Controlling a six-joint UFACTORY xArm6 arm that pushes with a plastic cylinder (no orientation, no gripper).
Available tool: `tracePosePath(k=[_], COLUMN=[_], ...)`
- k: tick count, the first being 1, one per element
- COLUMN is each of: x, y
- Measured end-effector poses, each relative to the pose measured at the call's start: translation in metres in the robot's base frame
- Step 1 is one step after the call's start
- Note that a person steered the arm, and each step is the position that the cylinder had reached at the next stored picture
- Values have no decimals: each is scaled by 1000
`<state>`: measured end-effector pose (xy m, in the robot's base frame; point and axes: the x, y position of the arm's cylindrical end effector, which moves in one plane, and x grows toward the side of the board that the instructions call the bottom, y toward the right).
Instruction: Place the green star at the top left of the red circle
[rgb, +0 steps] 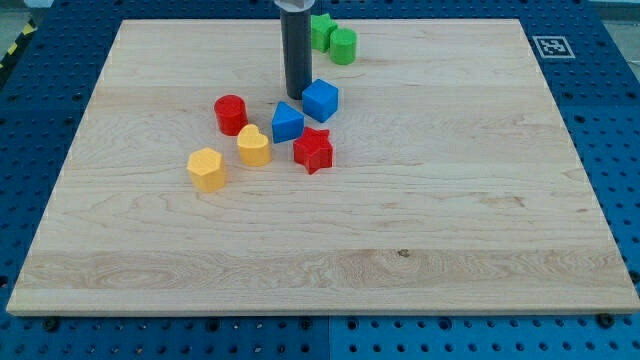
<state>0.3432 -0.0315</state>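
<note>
The red circle (231, 114) is a red cylinder left of the board's middle. The green star (320, 31) lies near the view's top, partly hidden behind my rod, with a green cylinder (343, 46) touching it on its right. My rod comes down from the top, and my tip (296, 96) rests on the board just left of the blue cube (321, 100), below the green star and to the right of the red circle.
A blue block (287, 123), a yellow heart (254, 146), a red star (313, 150) and a yellow hexagon (207, 168) cluster below the tip. The wooden board (450, 220) lies on a blue pegboard, with a marker tag (552, 46) at top right.
</note>
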Motion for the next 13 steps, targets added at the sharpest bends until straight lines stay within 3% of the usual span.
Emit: tracePosePath(k=[1, 2, 4, 6, 10, 13], x=[-27, -29, -43, -107, -126, -126], y=[5, 37, 132, 98, 62, -18])
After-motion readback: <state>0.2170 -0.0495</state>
